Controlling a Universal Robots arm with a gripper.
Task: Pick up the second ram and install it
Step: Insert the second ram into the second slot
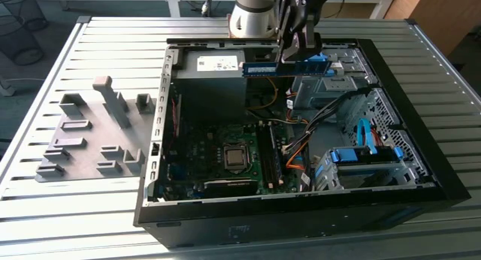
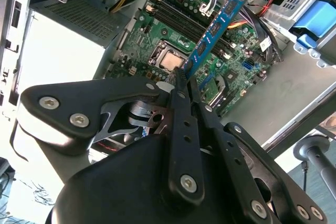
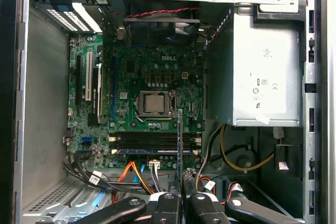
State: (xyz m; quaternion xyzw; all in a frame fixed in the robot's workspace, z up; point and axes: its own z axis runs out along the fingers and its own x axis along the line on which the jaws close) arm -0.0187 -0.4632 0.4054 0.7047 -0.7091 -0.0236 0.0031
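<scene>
My gripper (image 1: 301, 58) is shut on the second ram (image 1: 284, 68), a thin blue stick with black chips. It hangs level in the air above the far end of the open computer case (image 1: 161, 119). In the second wrist view the ram (image 2: 218, 24) sticks out from between the black fingers (image 2: 181, 85), over the motherboard (image 2: 173, 40). The first wrist view shows the ram (image 3: 180, 140) edge-on, crossing the row of long memory slots (image 3: 152, 141) from above. One of those slots holds a bluish strip (image 3: 147, 151). The slots (image 1: 269, 156) lie well below the ram.
A silver power supply (image 1: 214, 74) takes up the case's far left corner. A drive bay with blue clips (image 1: 364, 156) and orange and black cables (image 1: 297, 158) stands on the exterior view's right. The processor in its socket (image 3: 154, 102) lies beside the slots. A grey holder tray (image 1: 90, 136) lies outside the case.
</scene>
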